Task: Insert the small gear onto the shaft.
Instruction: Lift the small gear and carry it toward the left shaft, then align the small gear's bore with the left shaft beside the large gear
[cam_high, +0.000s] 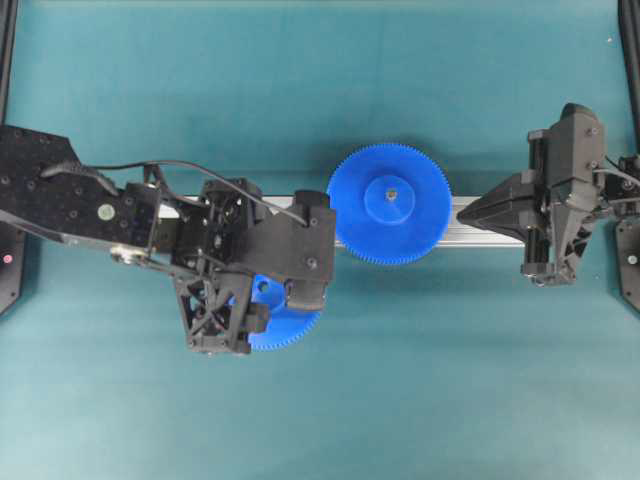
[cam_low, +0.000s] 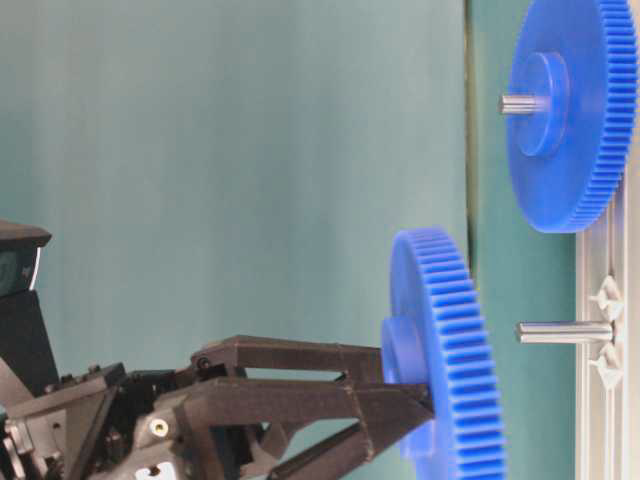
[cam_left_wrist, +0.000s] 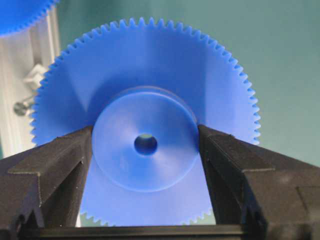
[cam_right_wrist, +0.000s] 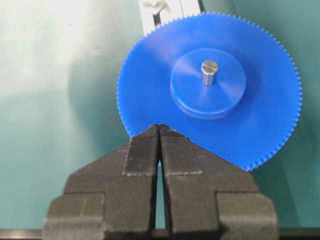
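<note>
My left gripper is shut on the raised hub of the small gear, one finger on each side, with the centre hole showing between them. The small gear hangs above the table just in front of the rail. The shaft stands bare on the rail, a short gap beyond the small gear. In the left wrist view the shaft lies to the left of the gear's rim. From overhead the left arm hides it. My right gripper is shut and empty, its tips at the larger gear's edge.
The larger blue gear sits on its own grey pin on the rail, right of the shaft. The right gripper rests over the rail's right end. Teal table surface lies all round.
</note>
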